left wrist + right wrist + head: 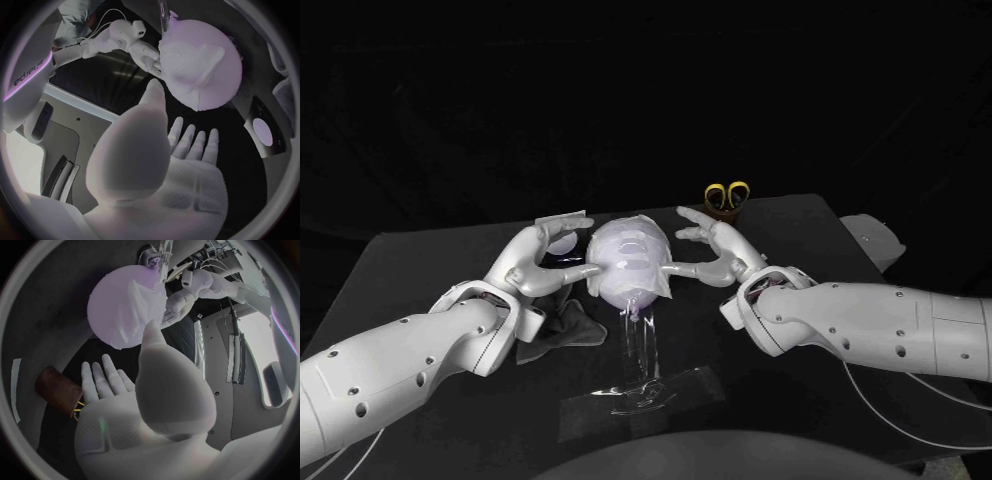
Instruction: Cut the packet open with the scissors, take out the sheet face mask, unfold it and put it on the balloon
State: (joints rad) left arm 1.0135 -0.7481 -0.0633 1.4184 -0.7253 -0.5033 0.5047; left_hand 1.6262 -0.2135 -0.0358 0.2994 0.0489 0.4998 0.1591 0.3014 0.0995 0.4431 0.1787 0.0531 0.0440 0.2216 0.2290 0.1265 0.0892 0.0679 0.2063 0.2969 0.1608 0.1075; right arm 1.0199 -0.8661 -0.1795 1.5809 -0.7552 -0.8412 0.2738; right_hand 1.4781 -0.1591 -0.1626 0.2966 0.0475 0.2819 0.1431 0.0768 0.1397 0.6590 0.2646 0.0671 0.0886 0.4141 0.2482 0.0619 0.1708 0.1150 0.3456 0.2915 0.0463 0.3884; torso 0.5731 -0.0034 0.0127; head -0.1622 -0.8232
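The balloon point(633, 299) stands at the middle of the black tabletop point(430, 262) on a clear stand point(642, 362). The sheet face mask point(626, 255) lies unfolded over the balloon's front and covers most of it, with pale purple balloon showing below its lower edge.

The left robot hand point(542, 258) is just beside the balloon on 1 side, and the right robot hand point(721, 250) is just beside it on the other. Both are spread, with their fingers apart and reaching toward the mask. In the head view each thumb tip sits at a side edge of the mask. Whether it presses the sheet or only meets it cannot be told. Neither robot hand grips anything. The left wrist view shows the right robot hand's fingertips point(154, 62) against the mask's far edge.

The packet point(563, 222) lies flat on the tabletop just behind the left robot hand. The scissors point(727, 195) stand with their yellow handles up in a dark holder behind the right robot hand, apart from it. A dark cloth point(568, 330) lies crumpled near the left wrist.
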